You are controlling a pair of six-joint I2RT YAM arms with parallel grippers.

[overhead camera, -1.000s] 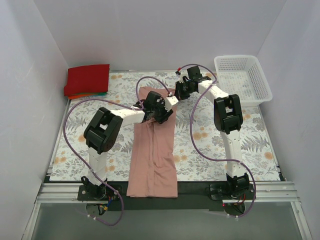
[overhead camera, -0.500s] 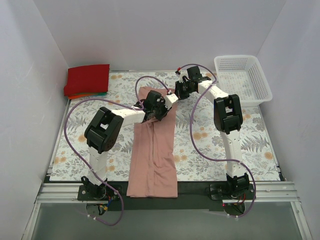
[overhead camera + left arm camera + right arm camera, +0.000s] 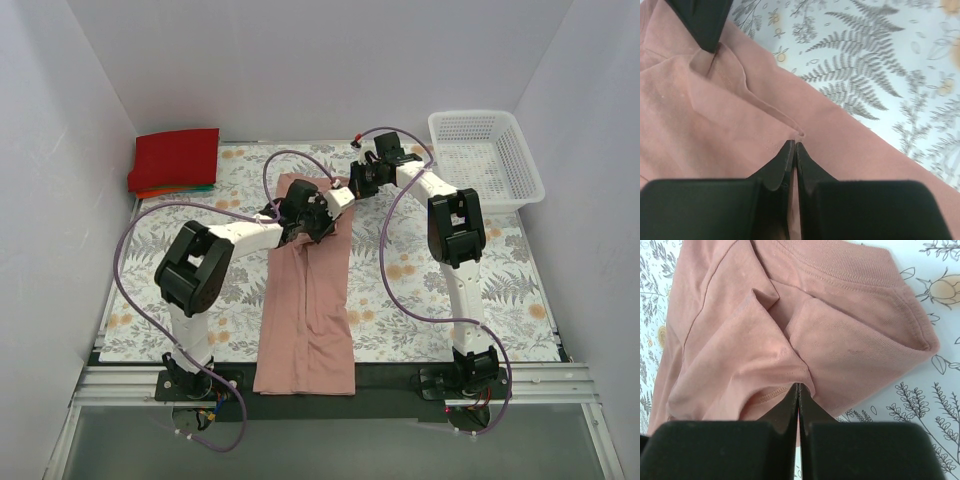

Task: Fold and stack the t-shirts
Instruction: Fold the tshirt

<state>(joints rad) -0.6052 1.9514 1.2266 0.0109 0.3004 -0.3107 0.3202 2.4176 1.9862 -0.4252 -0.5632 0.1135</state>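
T-shirts, status: the pink t-shirt (image 3: 305,310) lies as a long strip down the middle of the table cloth (image 3: 430,290), its near end over the table's front edge. The folded stack (image 3: 175,160), red on top, sits at the far left corner, well apart. The left gripper (image 3: 794,150) is closed, its tips pinching a thin seam ridge on the upper part of the strip. The right gripper (image 3: 798,392) is likewise closed, nipping a hem fold just below the collar (image 3: 840,275). Both arms reach to the far end of the strip, close together.

Risks, as judged: each pinch takes only a sliver of cloth at the very tips — a lift could let one side slip free and skew the fold. Bunched layers under the right gripper may be carried along as creases. Unequal pull would drag the strip askew — or further off the front edge.
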